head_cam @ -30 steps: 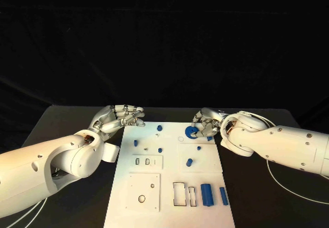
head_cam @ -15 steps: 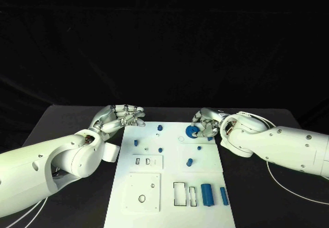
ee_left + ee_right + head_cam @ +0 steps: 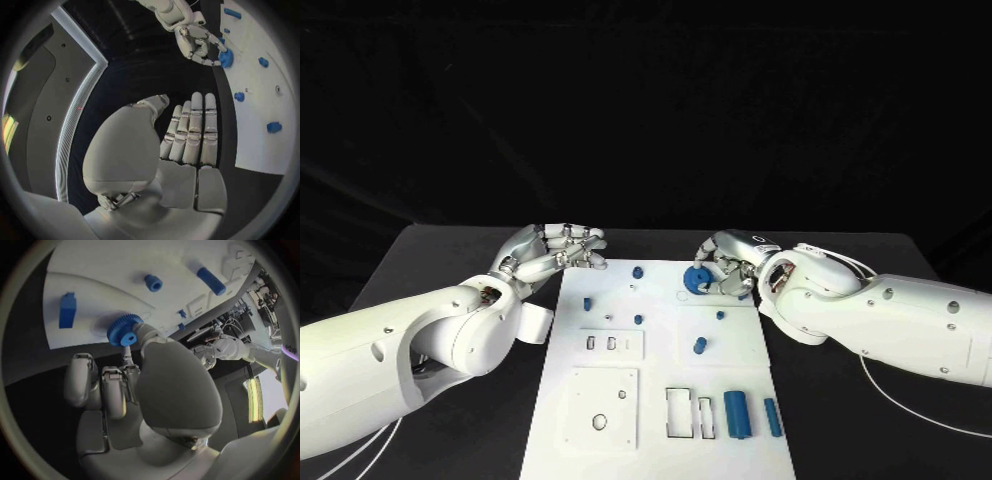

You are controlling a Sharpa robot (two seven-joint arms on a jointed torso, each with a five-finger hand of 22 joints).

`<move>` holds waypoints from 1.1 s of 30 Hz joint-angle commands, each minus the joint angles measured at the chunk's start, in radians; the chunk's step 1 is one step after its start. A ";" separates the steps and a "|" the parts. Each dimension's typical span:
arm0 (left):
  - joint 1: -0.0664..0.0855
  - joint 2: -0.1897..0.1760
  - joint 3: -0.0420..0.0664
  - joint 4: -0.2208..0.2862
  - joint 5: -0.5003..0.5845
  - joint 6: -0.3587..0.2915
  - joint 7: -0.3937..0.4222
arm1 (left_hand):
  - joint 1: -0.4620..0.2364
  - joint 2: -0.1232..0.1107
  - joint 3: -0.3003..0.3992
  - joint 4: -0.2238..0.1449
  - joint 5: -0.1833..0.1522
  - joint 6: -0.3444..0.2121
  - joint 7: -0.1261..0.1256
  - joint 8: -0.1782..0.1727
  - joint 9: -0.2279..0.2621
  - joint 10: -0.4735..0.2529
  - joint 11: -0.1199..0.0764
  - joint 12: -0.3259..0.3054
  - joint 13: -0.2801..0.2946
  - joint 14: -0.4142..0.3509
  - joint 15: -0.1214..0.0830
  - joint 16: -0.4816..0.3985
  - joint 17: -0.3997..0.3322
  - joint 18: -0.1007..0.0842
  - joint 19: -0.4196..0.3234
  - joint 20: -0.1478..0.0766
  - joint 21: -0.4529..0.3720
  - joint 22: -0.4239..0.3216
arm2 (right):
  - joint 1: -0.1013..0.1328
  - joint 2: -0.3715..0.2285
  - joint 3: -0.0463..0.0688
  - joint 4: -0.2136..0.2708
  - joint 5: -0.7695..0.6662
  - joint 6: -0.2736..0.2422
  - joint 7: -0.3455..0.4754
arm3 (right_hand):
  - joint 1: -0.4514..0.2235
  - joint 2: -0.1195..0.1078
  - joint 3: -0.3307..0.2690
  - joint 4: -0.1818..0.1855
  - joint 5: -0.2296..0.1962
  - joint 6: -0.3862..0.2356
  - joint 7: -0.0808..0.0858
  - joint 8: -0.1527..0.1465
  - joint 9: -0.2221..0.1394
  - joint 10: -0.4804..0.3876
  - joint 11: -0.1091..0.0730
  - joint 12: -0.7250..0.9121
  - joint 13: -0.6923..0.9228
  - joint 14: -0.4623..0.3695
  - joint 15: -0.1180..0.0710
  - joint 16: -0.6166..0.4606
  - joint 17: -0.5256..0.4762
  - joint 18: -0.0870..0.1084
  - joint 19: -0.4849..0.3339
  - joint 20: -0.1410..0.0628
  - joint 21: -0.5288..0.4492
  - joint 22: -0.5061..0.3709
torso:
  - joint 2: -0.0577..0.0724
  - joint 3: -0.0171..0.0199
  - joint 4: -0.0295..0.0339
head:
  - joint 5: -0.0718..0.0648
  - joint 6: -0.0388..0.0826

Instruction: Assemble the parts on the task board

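The white task board lies in the middle of the table. My right hand pinches a blue gear between thumb and finger, just above the board's far right part, close to a round socket. In the right wrist view the gear sits at the fingertips over the board. From the left wrist I see that right hand with the gear. My left hand hovers at the board's far left corner, holding nothing, its fingers side by side.
Small blue pegs stand on the board's far half. Two blue blocks lie near the front right beside rectangular cut-outs. A square plate with a hole sits at the front left.
My right hand has stayed nearly in place with the gear. The left hand has stayed in place.
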 commanded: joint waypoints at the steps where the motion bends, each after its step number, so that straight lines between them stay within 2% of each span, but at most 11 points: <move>1: 0.001 0.003 0.001 0.000 0.001 0.018 0.005 | -0.006 0.004 0.008 0.000 -0.004 -0.003 0.005 -0.006 -0.001 -0.002 0.003 -0.005 0.000 -0.006 0.001 0.003 0.002 0.002 -0.008 0.001 0.004 0.001 | 0.007 0.003 0.001 0.028 -0.080 -0.067 -0.011 | -0.010 0.000 0.008 0.000 0.001 0.011 -0.001 0.006 0.005 0.004 0.000 0.006 0.109 0.088 -0.007 0.004 0.193 -0.016 0.008 0.000 0.009 0.006 | -0.001 -0.0007 0.0003 | 0.004 0.004; 6: 0.001 0.007 0.001 -0.004 0.001 0.018 0.005 | -0.006 0.004 0.008 0.000 -0.004 -0.003 0.005 -0.006 -0.001 -0.002 0.003 -0.005 0.000 -0.006 0.001 0.003 0.002 0.002 -0.008 0.001 0.004 0.001 | 0.019 0.033 0.002 0.058 -0.118 -0.082 -0.025 | -0.016 -0.002 0.013 0.001 0.001 0.014 -0.002 0.007 0.006 0.007 -0.001 0.008 0.112 0.089 -0.008 0.004 0.195 -0.017 0.011 -0.001 0.013 0.011 | -0.001 -0.0013 -0.0004 | 0.007 0.006; 10: 0.001 0.010 0.001 -0.005 0.001 0.018 0.005 | -0.006 0.005 0.009 0.000 -0.005 -0.002 0.005 -0.006 -0.001 -0.001 0.002 -0.004 0.000 -0.007 0.001 0.003 0.003 0.002 -0.008 0.001 0.005 0.001 | 0.022 0.075 0.002 0.050 -0.131 -0.077 -0.033 | -0.016 -0.002 0.013 0.001 0.001 0.014 -0.002 0.007 0.006 0.007 -0.001 0.008 0.112 0.089 -0.008 0.004 0.195 -0.017 0.011 -0.001 0.013 0.011 | -0.001 -0.0019 0.0018 | 0.011 0.007; 18: 0.001 0.013 0.001 -0.008 0.001 0.018 0.006 | -0.006 0.005 0.009 0.000 -0.005 -0.002 0.005 -0.006 -0.001 -0.001 0.002 -0.004 0.000 -0.007 0.001 0.003 0.003 0.002 -0.008 0.001 0.005 0.001 | 0.016 0.177 0.001 -0.014 -0.139 -0.072 -0.039 | -0.018 -0.001 0.017 0.001 0.002 0.013 -0.002 0.006 0.006 0.005 -0.002 0.006 0.110 0.089 -0.008 0.004 0.194 -0.018 0.012 -0.001 0.014 0.012 | 0.002 -0.0031 0.0054 | 0.017 0.006; 27: 0.001 0.009 0.001 -0.007 0.001 0.017 0.007 | -0.006 0.005 0.009 0.000 -0.005 -0.002 0.005 -0.006 -0.001 -0.001 0.002 -0.004 0.000 -0.007 0.001 0.003 0.003 0.002 -0.008 0.001 0.005 0.001 | -0.002 0.248 0.000 -0.068 -0.138 -0.051 -0.034 | -0.021 -0.001 0.022 0.001 0.002 0.010 -0.001 0.004 0.006 0.006 -0.002 0.007 0.111 0.089 -0.009 0.004 0.194 -0.018 0.013 -0.002 0.015 0.014 | 0.005 -0.0050 0.0061 | 0.022 0.004; 29: 0.001 0.008 0.001 -0.006 0.001 0.017 0.007 | -0.005 0.006 0.010 -0.002 -0.005 -0.002 0.005 -0.006 -0.001 -0.001 0.002 -0.004 0.000 -0.007 0.001 0.003 0.004 0.002 -0.009 0.001 0.005 0.002 | -0.007 0.257 0.000 -0.077 -0.138 -0.047 -0.034 | -0.022 -0.001 0.022 0.001 0.002 0.010 -0.001 0.004 0.006 0.006 -0.002 0.007 0.111 0.089 -0.009 0.004 0.194 -0.018 0.013 -0.002 0.015 0.014 | 0.005 -0.0033 0.0053 | 0.024 0.002; 33: 0.001 0.006 0.001 -0.004 0.001 0.016 0.007 | -0.005 0.006 0.010 -0.002 -0.005 -0.002 0.005 -0.006 -0.001 -0.001 0.002 -0.004 0.000 -0.007 0.001 0.003 0.004 0.002 -0.009 0.001 0.005 0.002 | -0.017 0.271 0.000 -0.092 -0.138 -0.037 -0.034 | -0.022 -0.001 0.022 0.001 0.002 0.010 -0.001 0.004 0.006 0.006 -0.002 0.007 0.111 0.089 -0.009 0.004 0.194 -0.018 0.013 -0.002 0.015 0.014 | 0.005 -0.0027 0.0058 | 0.027 -0.003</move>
